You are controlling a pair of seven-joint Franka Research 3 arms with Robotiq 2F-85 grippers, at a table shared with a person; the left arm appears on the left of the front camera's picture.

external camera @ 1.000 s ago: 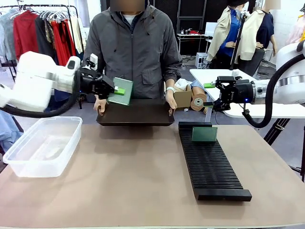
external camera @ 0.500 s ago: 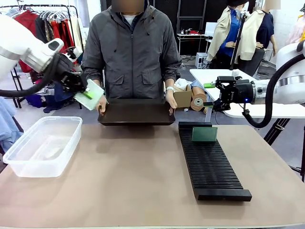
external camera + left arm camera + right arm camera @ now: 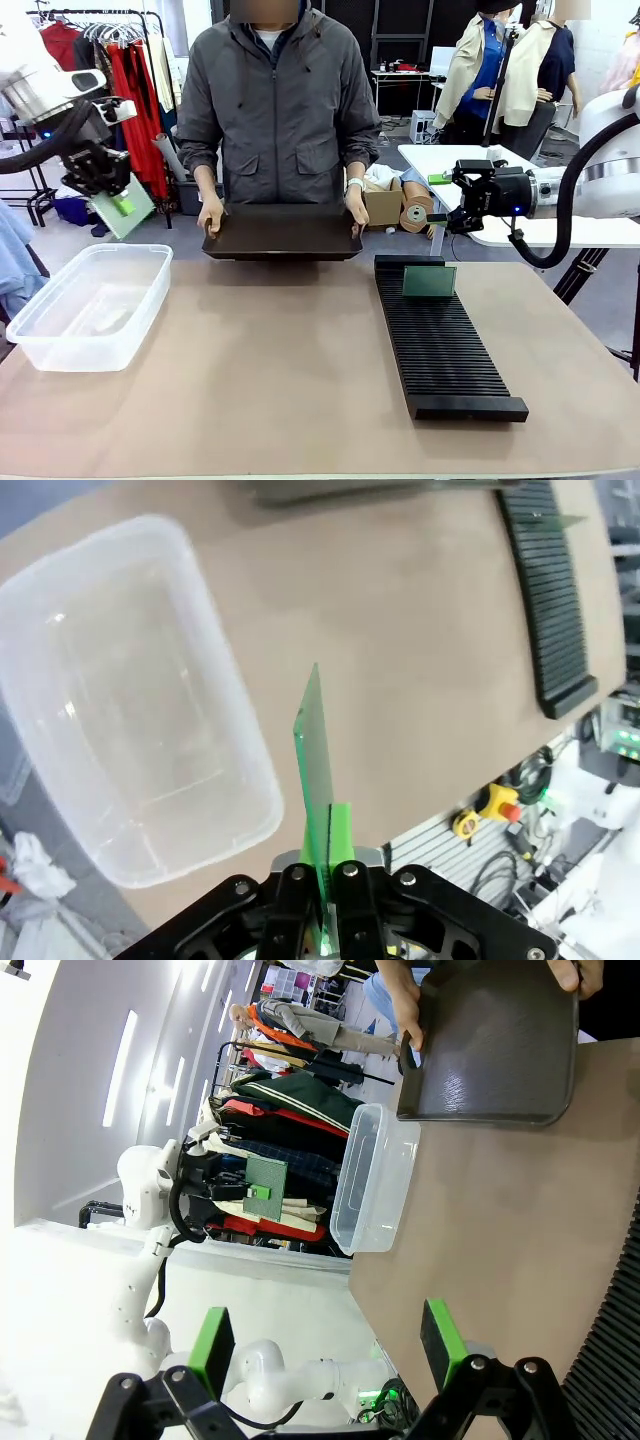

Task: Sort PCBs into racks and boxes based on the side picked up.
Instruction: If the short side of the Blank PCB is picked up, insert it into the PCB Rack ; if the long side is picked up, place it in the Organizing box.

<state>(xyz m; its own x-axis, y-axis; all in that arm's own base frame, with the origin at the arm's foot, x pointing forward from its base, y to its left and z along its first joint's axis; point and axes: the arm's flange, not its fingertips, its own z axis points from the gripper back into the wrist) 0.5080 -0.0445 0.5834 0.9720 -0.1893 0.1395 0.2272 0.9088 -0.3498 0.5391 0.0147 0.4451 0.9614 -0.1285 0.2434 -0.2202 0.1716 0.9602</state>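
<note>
My left gripper [image 3: 112, 195] is shut on a PCB [image 3: 124, 208], holding it tilted in the air above the far end of the clear box [image 3: 90, 305]. In the left wrist view that PCB [image 3: 320, 770] stands edge-on between the green pads, over the table just beside the box [image 3: 120, 730]. Another PCB [image 3: 429, 281] stands upright in a far slot of the black rack [image 3: 440, 340]. My right gripper [image 3: 440, 203] hangs open beyond the rack's far end, with nothing between its fingers [image 3: 212, 1345].
The person at the far side holds a dark flat tray [image 3: 284, 238] by both ends above the table edge. A white side table [image 3: 520, 215], cardboard and tape rolls [image 3: 412, 212] stand behind the right arm. A clothes rail is at the back left.
My left arm has swung left with the PCB, from over the tray to above the clear box's far end. The right arm has not moved.
</note>
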